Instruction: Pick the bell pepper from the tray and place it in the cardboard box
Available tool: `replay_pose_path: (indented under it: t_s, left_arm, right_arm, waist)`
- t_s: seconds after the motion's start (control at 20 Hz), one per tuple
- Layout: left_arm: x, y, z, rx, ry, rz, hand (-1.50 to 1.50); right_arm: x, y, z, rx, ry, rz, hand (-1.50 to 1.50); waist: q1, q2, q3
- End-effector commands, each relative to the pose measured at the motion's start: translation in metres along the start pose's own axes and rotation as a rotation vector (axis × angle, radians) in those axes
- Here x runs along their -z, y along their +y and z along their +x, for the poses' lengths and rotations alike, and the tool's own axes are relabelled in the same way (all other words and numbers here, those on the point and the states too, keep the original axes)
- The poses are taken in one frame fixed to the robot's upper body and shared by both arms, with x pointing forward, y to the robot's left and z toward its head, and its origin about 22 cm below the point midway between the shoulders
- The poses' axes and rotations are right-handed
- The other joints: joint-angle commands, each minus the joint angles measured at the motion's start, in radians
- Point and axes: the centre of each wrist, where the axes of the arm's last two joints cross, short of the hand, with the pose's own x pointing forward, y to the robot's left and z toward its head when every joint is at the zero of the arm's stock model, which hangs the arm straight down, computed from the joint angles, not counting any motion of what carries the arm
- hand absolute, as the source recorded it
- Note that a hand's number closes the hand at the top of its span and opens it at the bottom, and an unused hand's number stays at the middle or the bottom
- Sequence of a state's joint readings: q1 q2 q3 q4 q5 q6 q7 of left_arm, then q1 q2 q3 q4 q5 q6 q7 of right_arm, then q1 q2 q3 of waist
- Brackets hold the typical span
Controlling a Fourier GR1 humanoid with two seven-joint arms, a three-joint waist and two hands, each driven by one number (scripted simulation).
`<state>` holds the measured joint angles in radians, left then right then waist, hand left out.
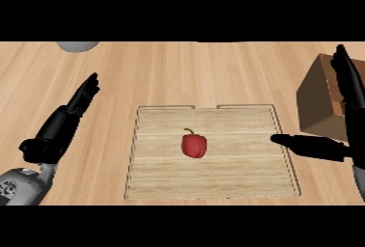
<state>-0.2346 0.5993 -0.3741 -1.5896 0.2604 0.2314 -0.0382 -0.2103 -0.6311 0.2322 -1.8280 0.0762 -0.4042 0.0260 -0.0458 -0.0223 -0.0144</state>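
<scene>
Both robot hands released; right robot hand (335,120) between bell pepper (194,145), cardboard box (321,103)

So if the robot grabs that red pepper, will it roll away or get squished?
The bell pepper lies on its side on the flat wooden tray, and its rounded body could probably rock or roll a little if nudged. Its skin looks smooth, so fingers might slip. It likely keeps its shape, being plump rather than floppy.
</scene>
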Motion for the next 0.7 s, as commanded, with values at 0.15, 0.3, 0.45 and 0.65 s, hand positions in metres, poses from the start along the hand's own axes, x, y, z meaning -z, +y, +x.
replay_pose_path:
  t_s: [0.15,0.3,0.45,0.65]
  left_arm:
    - [0.005,0.010,-0.003,0.032,-0.026,-0.038,0.00]
    - [-0.003,0.004,-0.012,0.048,-0.028,-0.063,0.00]
    - [-0.004,0.003,-0.009,0.021,-0.040,-0.082,0.00]
    - [0.008,0.005,-0.005,0.031,-0.048,-0.085,0.00]
  right_arm:
    - [-0.019,-0.005,0.057,-0.372,-0.152,0.185,-1.50]
    - [-0.020,-0.001,0.086,-0.502,-0.157,0.258,-1.50]
    - [-0.027,0.009,0.103,-0.618,-0.066,0.350,-1.50]
    - [-0.021,0.019,0.117,-0.792,0.035,0.512,-1.50]
  waist:
    - [0.008,0.010,0.009]
    - [0.028,0.011,0.007]
    - [0.048,0.011,0.006]
    - [0.068,0.021,0.004]
